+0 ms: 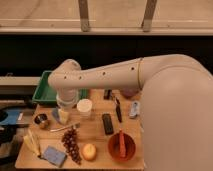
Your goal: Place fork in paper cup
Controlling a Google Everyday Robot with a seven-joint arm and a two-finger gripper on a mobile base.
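The fork (65,128), thin and silvery, lies on the wooden table (95,134) just above the grape bunch (71,144). The white paper cup (84,107) stands upright to the fork's upper right. My arm reaches in from the right and bends down at the table's left side. My gripper (62,115) hangs there, open and empty. It is left of the paper cup and slightly above the fork's left half. It hides most of a small blue cup (55,114).
A green tray (44,91) sits at the back left, a small tin (41,120) beside the gripper. A black knife (118,110), a dark block (107,123), a red bowl (121,145) with an orange utensil, an orange fruit (89,151) and a blue sponge (52,155) fill the table.
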